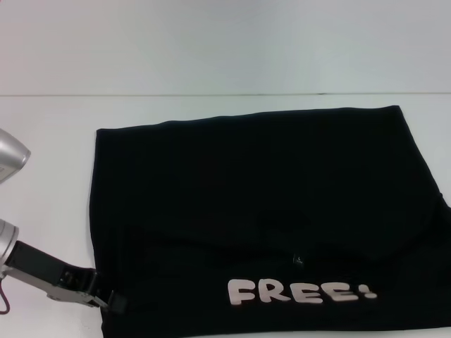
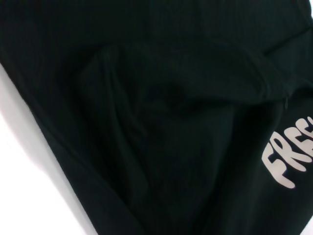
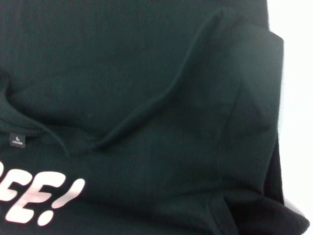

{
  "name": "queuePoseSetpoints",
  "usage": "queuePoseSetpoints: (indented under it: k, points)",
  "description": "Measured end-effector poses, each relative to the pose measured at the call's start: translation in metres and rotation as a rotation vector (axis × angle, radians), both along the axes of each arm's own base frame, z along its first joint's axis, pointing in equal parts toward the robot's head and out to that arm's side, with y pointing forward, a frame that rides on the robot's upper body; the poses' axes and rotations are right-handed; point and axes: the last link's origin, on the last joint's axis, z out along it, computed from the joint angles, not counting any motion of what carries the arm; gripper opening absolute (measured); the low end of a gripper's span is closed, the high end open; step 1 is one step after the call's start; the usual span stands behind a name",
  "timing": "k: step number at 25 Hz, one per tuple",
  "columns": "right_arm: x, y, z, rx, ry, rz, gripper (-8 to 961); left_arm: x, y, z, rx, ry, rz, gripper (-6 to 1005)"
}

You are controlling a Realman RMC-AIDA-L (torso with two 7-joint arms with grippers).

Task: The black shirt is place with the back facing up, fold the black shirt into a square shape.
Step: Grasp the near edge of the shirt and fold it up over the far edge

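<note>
On the white desk (image 1: 49, 162), the left gripper (image 1: 106, 297) sits at the near left corner of the black shirt (image 1: 261, 183), its jaws touching the hem edge; whether they are apart or clamped on cloth cannot be told, since the black tips merge with the black fabric. Moving right, the shirt lies spread across the middle of the desk as a broad, roughly rectangular shape. Its near portion appears turned over onto the body, so the white "FREE!" lettering (image 1: 301, 291) now faces up along the front edge, with the neckline and a small size label (image 3: 17, 139) showing just beyond it. One fold looks made, judging by that flap; the sides seem to need bringing in before the shape reads as a square. Farther right, the cloth runs past the frame's edge, so its right corner is cut off. The right gripper is not seen in any view, though its wrist camera looks down on a creased sleeve area (image 3: 244, 98).
</note>
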Motion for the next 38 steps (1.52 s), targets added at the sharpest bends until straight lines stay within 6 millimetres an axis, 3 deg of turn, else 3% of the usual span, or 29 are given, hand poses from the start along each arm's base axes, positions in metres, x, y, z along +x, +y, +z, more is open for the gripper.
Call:
queuePoseSetpoints:
  k: [4,8,13,14,18,23,27,32,38]
  points:
    - [-0.008,0.007,-0.003,0.005,0.015,0.026,60,0.001,0.001,-0.001,0.002,-0.009,-0.010,6]
    - [-0.015,0.018,-0.001,0.056,0.041,0.055,60,0.009,0.014,0.002,0.087,-0.056,-0.025,6]
    - [-0.026,0.042,0.014,0.202,0.082,0.098,60,0.021,0.044,0.016,0.242,-0.091,-0.017,6]
    - [-0.030,0.055,0.023,0.276,0.085,0.109,60,0.023,0.050,0.019,0.267,-0.088,-0.014,5]
    - [-0.036,0.077,0.027,0.360,0.064,0.129,60,0.036,0.081,0.028,0.379,-0.048,-0.022,6]
    - [-0.044,0.119,0.010,0.466,0.016,0.155,60,0.046,0.119,0.020,0.503,0.048,-0.029,8]
    - [-0.047,0.143,-0.011,0.538,-0.027,0.170,60,0.045,0.132,0.005,0.543,0.142,-0.030,10]
    - [-0.047,0.156,-0.030,0.591,-0.086,0.166,60,0.045,0.138,-0.007,0.596,0.184,-0.045,12]
    - [-0.055,0.163,-0.035,0.627,-0.086,0.182,60,0.048,0.143,-0.002,0.641,0.183,-0.048,15]
